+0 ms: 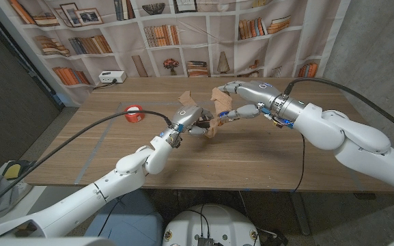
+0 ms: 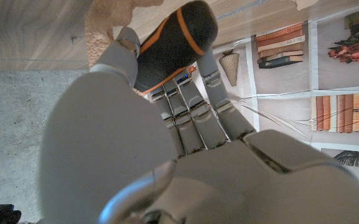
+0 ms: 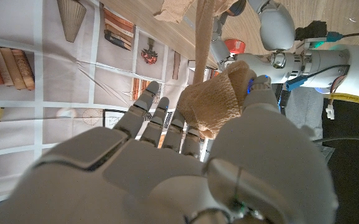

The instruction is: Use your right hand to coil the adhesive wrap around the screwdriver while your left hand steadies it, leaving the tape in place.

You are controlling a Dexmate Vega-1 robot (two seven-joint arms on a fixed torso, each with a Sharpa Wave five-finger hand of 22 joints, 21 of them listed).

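1. The left robot hand [image 1: 191, 120] is gripping the black screwdriver handle with orange bands [image 2: 170, 46], fingers curled around it, and is holding it raised above the wooden desk [image 1: 251, 164] near the desk's middle.
2. The right robot hand [image 1: 241, 99] is pinching a bunched wad of tan, crepe-textured adhesive wrap [image 3: 213, 102] between thumb and fingers; the other fingers are lying fairly straight beside it.
3. A strip of the wrap [image 3: 203, 37] is running taut from the right robot hand's wad toward the left robot hand, where more of the wrap [image 1: 214, 126] is gathered just beside the screwdriver.
4. From the right robot hand, the screwdriver is lying toward the robot's left and slightly nearer the robot; the two hands are sitting close together, just apart.
5. The handle's long axis seems to be running roughly along the left forearm's line, butt end poking out past the fingers; the shaft and tip are hidden by hand and wrap, so I cannot tell exactly which way the tip is pointing.
6. Judging by this, the next turn calls for the right robot hand to be circling across that axis, keeping the strip tight.
7. A red roll of tape [image 1: 134, 113] is sitting on the desk well off to the robot's left.
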